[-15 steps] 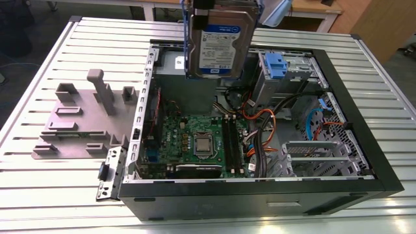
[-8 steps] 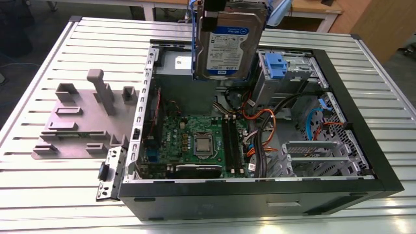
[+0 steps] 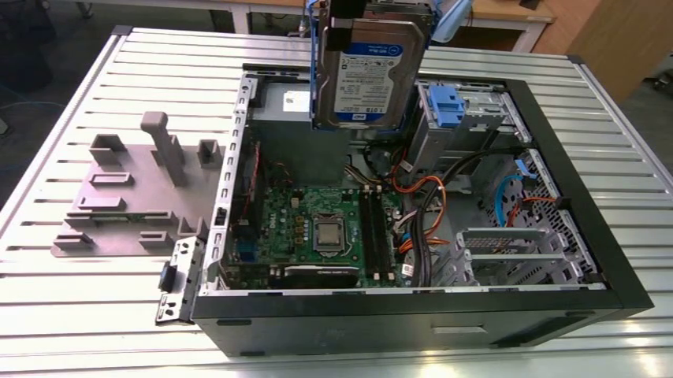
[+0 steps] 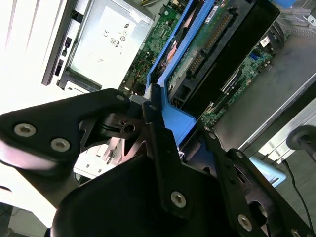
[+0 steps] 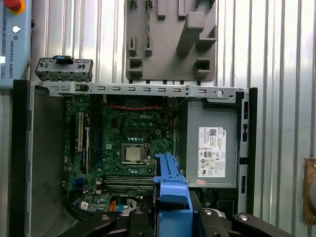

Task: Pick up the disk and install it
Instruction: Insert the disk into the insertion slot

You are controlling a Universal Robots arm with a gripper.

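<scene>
The disk [image 3: 368, 75] hangs upright above the back of the open computer case [image 3: 594, 236], its blue-and-white label facing the exterior camera and blue rails along its sides. My gripper [image 3: 376, 11] is shut on its upper end at the frame's top edge. In the second wrist view the black fingers [image 4: 163, 148] clamp the blue rail, and the disk [image 4: 217, 34] shows its green circuit-board side. In the first wrist view the disk's blue rail [image 5: 170, 190] stands out between the gripper [image 5: 173, 219] parts, over the motherboard.
Inside the case lie the motherboard [image 3: 315, 228], a grey power-supply box [image 5: 210, 143], a metal drive bay with a blue latch [image 3: 447, 106], and orange and black cables [image 3: 421, 197]. A grey fixture plate [image 3: 137, 189] with upright posts sits on the slatted table at the exterior view's left.
</scene>
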